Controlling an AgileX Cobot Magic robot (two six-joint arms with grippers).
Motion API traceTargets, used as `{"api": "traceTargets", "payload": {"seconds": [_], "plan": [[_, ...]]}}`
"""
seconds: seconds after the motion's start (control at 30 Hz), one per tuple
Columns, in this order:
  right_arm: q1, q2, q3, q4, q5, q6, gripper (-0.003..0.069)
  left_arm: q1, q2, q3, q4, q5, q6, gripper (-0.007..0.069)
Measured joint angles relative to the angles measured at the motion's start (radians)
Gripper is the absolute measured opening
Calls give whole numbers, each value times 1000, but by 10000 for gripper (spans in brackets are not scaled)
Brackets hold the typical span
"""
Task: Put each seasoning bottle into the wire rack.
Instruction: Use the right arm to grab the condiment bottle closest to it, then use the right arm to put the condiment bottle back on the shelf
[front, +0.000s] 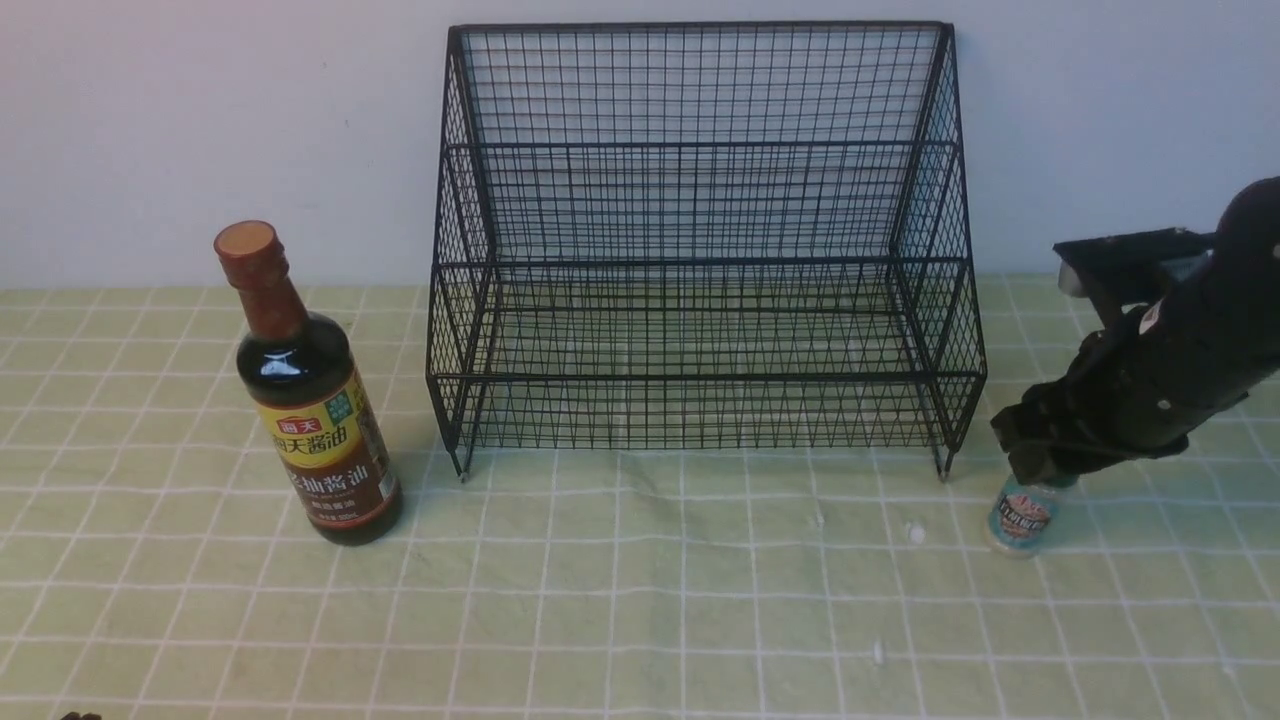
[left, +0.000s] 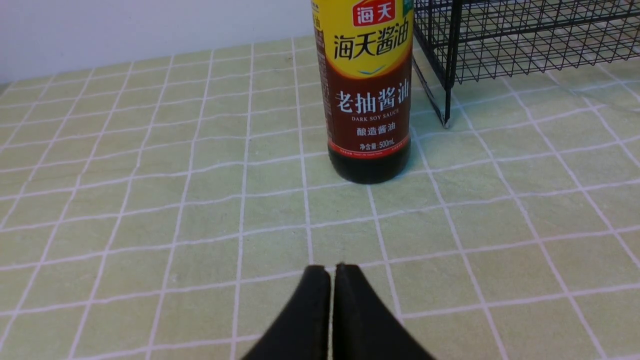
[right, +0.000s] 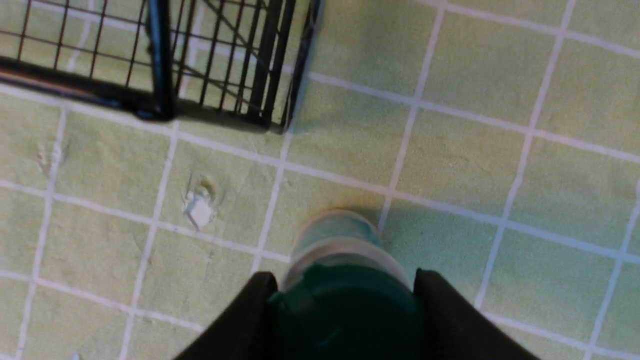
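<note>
The tall dark soy-sauce bottle (front: 310, 420) stands upright on the cloth, left of the black wire rack (front: 700, 250). It also shows in the left wrist view (left: 369, 100), ahead of my left gripper (left: 332, 267), which is shut and empty, low over the cloth. The small clear shaker (front: 1020, 515) stands on the cloth by the rack's right front foot. My right gripper (front: 1040, 460) comes down over it. In the right wrist view the gripper (right: 345, 290) has a finger on each side of the shaker's dark green cap (right: 345, 310), closed against it.
A green checked cloth (front: 640, 600) covers the table, and a pale wall runs behind the rack. Small white specks (front: 915, 533) lie on the cloth in front of the rack's right foot. The rack's corner (right: 160, 60) is close to the right gripper.
</note>
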Motion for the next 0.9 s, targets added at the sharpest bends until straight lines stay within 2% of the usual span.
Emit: {"api": "traceTargets", "payload": {"seconds": [0.27, 0.53, 0.73, 0.9], "plan": [[0, -152, 0, -14, 112, -21, 316, 0, 0, 0, 0, 0, 0, -6], [0, -394, -80, -16, 129, -22, 316, 0, 0, 0, 0, 0, 0, -6], [56, -346, -280, 45, 176, -85, 316, 0, 0, 0, 0, 0, 0, -6], [153, -194, -386, 26, 176, -102, 316, 0, 0, 0, 0, 0, 0, -6]]}}
